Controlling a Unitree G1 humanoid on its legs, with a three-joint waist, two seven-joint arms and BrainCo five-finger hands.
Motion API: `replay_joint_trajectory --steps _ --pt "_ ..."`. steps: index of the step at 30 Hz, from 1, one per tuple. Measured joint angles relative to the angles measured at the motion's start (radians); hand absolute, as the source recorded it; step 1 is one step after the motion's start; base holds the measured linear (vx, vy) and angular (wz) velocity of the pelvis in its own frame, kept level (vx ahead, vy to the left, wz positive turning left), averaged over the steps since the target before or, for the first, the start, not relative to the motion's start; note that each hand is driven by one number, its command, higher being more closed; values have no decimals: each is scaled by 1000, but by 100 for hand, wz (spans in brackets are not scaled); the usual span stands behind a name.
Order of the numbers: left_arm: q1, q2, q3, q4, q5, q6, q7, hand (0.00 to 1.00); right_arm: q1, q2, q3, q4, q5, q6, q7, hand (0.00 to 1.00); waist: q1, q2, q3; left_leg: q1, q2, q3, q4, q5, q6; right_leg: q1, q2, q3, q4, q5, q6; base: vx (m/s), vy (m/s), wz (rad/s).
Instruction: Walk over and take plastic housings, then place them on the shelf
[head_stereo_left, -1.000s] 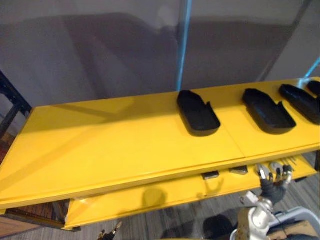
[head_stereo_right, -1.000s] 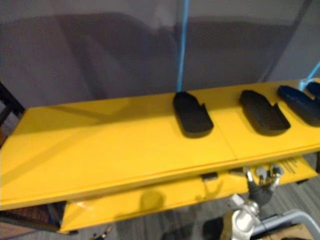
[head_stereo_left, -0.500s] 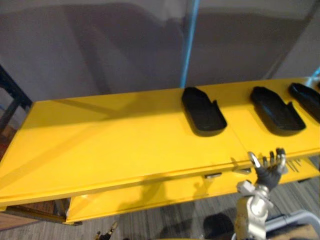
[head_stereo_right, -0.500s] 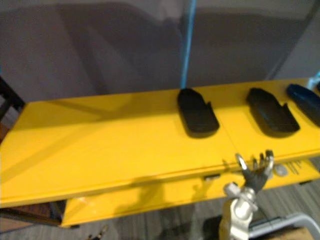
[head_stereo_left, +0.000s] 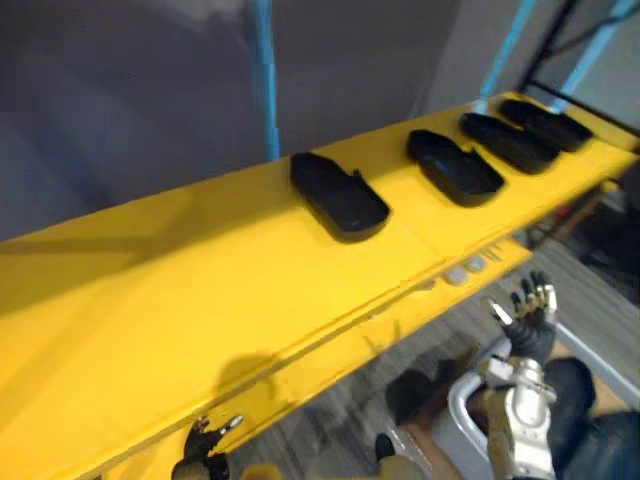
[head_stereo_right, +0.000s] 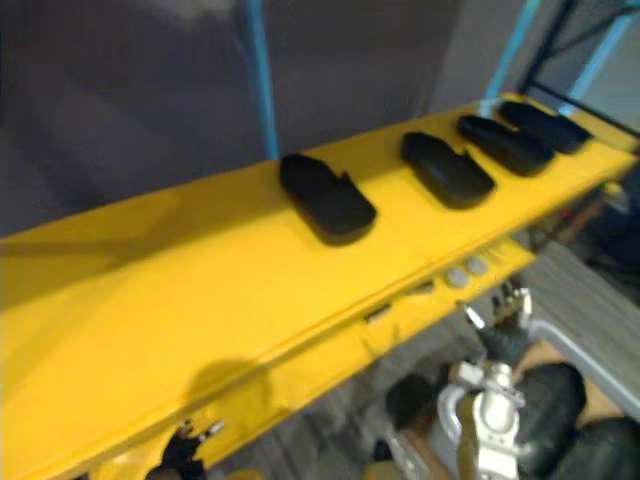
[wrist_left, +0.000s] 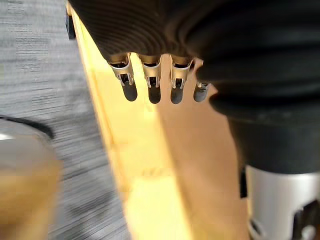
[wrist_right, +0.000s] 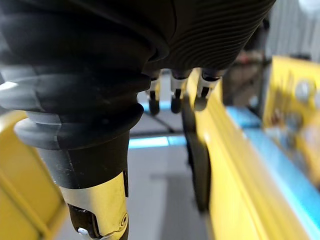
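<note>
In the left eye view the right hand (head_stereo_left: 527, 318) is raised with its fingers spread and straight, holding nothing, just off the front edge of a long, glossy yellow shelf (head_stereo_left: 180, 290). Four black boat-shaped plastic housings lie in a row on the shelf's top board, all beyond this hand's fingertips and well apart from it: the first housing (head_stereo_left: 338, 196) ahead and to the hand's left, the second housing (head_stereo_left: 454, 167) almost straight ahead, the third housing (head_stereo_left: 507, 142) and the fourth housing (head_stereo_left: 545, 122) farther on behind it. Small grey round parts (head_stereo_left: 466, 269) sit on the lower yellow board just ahead of the right hand. The left hand (head_stereo_left: 203, 442) hangs low under the shelf's front edge, far from every housing. The right eye view shows the same: right hand (head_stereo_right: 503, 325) spread and empty, left hand (head_stereo_right: 185, 447) low by the edge. In the left wrist view the left hand (wrist_left: 150, 30) has relaxed fingers (wrist_left: 151, 82) with nothing in them, above the yellow edge and grey carpet floor (wrist_left: 45, 100). In the right wrist view the right hand (wrist_right: 175, 30) is uncurled and empty beside the yellow shelf edge.
</note>
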Motion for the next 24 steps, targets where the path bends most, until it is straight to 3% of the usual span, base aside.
replay_joint_trajectory --steps 1,2,3,4,5,6,7,8,10,11,12,14,16,18,19,22,24 --pt "1 1 2 5 0 0 -1 0 -4 -2 3 -4 -5 -3 12 0 6 1 6 11 7 40 -6 5 11 -1 23 6 -62 110 -24 -288 -102 -218" --pt "-1 0 9 26 -1 -3 -1 0 -20 -3 6 -7 -23 -11 28 0 23 22 19 29 59 138 -15 21 18 -5 48 -31 -91 178 -51 -286 44 -185" --pt "-1 6 9 38 -4 -2 -1 0 -22 -4 4 -13 -40 -16 36 0 22 23 15 32 73 175 -24 31 21 -15 42 -101 -14 73 -94 -308 82 -193" --pt "3 14 9 53 -8 -2 1 0 -43 -10 8 -18 -58 -26 36 0 38 25 15 47 96 235 -56 60 20 -29 11 -186 126 -92 -105 -542 -57 -214" --pt "27 50 3 88 -11 21 3 0 -208 -50 66 3 -121 -39 0 0 76 23 14 22 156 310 -132 146 8 -3 -136 -301 400 -216 -122 -487 -189 -185" --pt "36 60 5 88 -10 34 2 0 -240 -62 79 12 -139 -34 -16 0 88 8 7 -7 154 281 -129 145 -8 28 -161 -298 386 -128 -140 -406 -286 -145" --pt "43 82 11 99 -8 41 2 0 -260 -66 87 20 -145 -29 -31 0 106 -25 -4 -30 120 213 -125 146 -27 61 -169 -288 319 18 -153 -107 -197 -34" --pt "39 77 8 112 -6 47 1 0 -266 -77 87 25 -145 -21 -35 0 118 -15 -3 -36 109 166 -136 151 -29 71 -152 -298 297 17 -154 -66 -150 -45" --pt "61 61 13 113 -6 56 -5 0 -272 -92 85 25 -145 -4 -46 0 128 0 -9 -41 111 127 -180 202 -21 89 -117 -328 182 32 -136 -10 -102 -33" --pt "81 45 50 118 -7 54 -7 0 -287 -92 91 24 -145 18 -53 0 137 -2 -13 -44 126 160 -200 228 -23 107 -115 -340 159 -30 -129 91 -86 -50" --pt "108 48 76 122 -12 50 -9 0 -299 -90 93 23 -144 49 -52 0 141 -13 -16 -44 133 192 -185 229 -25 106 -131 -356 180 -104 -79 133 -87 -65" --pt "144 56 120 133 -14 28 -5 0 -298 -87 95 20 -147 79 -54 0 138 -44 -33 -58 145 207 -168 232 -32 135 -119 -355 128 -108 16 125 -170 -44" --pt "145 54 136 138 -15 13 -4 0 -272 -86 85 19 -144 100 -55 0 127 -74 -21 -89 165 202 -132 241 -49 157 -97 -371 62 -182 92 53 -308 -29" --pt "131 8 138 120 -68 -2 6 0 -252 -87 77 40 -146 115 -73 0 129 -60 16 -96 188 175 -95 242 -51 157 -67 -365 61 -253 76 -35 -349 -61" --pt "135 -29 134 104 -102 -22 9 0 -238 -88 59 66 -145 115 -84 0 127 -35 37 -83 187 156 -110 249 -63 149 -60 -344 59 -275 73 -83 -267 -67" --pt "143 -87 91 88 -97 -88 34 0 -226 -103 -15 119 -140 114 -149 0 94 20 49 -79 161 120 -220 274 -107 78 -53 -315 49 -278 71 -117 -108 -47" --pt "144 -89 54 76 -90 -126 55 0 -219 -105 -56 165 -140 116 -217 0 71 35 60 -78 135 87 -272 289 -133 50 -57 -307 51 -270 74 -117 -24 -14"
